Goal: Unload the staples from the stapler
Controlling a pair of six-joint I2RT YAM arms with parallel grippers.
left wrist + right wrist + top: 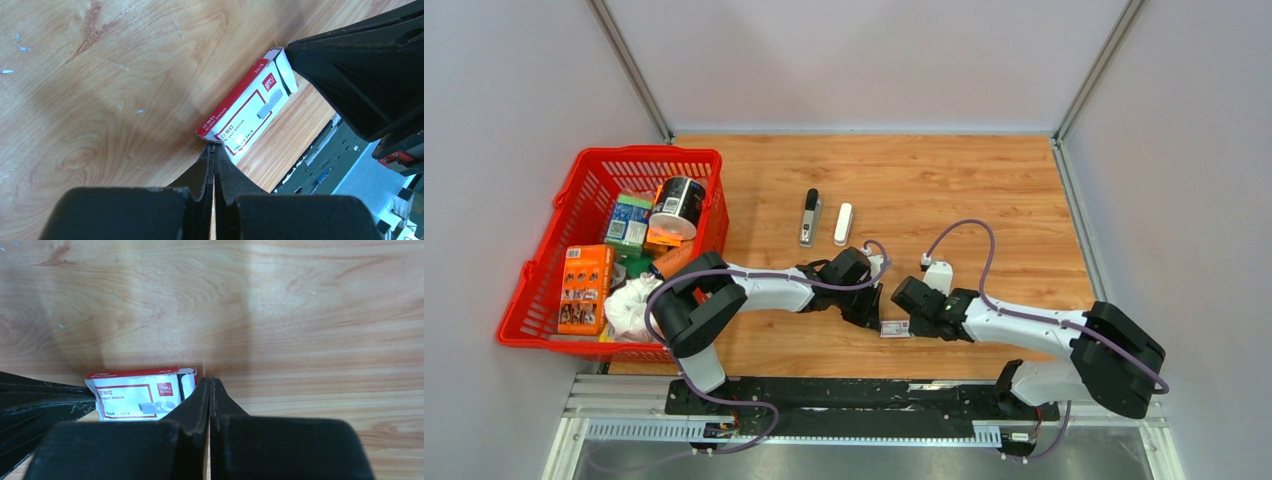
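Note:
The white stapler lies on the wooden table beyond both arms, with its grey metal inner piece, tipped black, lying apart just to its left. Neither wrist view shows them. Both grippers are down at a small red-and-white staple box near the front. My left gripper is shut, its tips touching one end of the box. My right gripper is shut, its tips beside the box's other end, where a flap stands open.
A red basket full of boxes, a can and a cloth stands at the left. The table's front edge and the metal rail lie just in front of the box. Grey walls close in the table on three sides.

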